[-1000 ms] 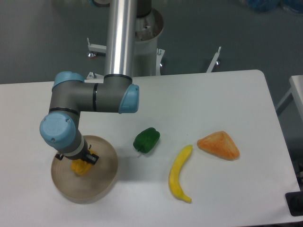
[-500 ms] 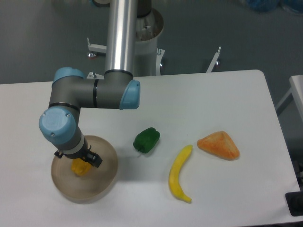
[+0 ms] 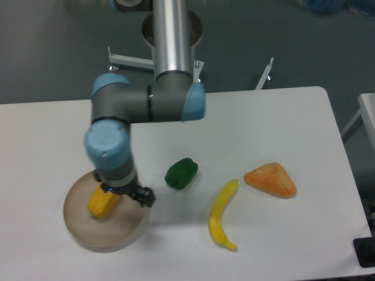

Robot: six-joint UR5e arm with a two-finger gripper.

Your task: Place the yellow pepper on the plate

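Observation:
The yellow pepper (image 3: pixel 102 202) lies on the round beige plate (image 3: pixel 99 233) at the table's front left. My gripper (image 3: pixel 130 192) hangs under the grey-and-blue wrist, above the plate's right rim and just right of the pepper. It no longer holds the pepper. The fingers show below the wrist, and the jaws stand open.
A green pepper (image 3: pixel 181 172) lies right of the plate. A yellow banana (image 3: pixel 222 215) and an orange wedge (image 3: pixel 270 179) lie further right. The arm's silver column (image 3: pixel 171 35) rises at the back of the white table (image 3: pixel 263 123).
The arm has swung to the right and lifted away. The yellow pepper stayed on the plate, released, and now shows clear of the gripper.

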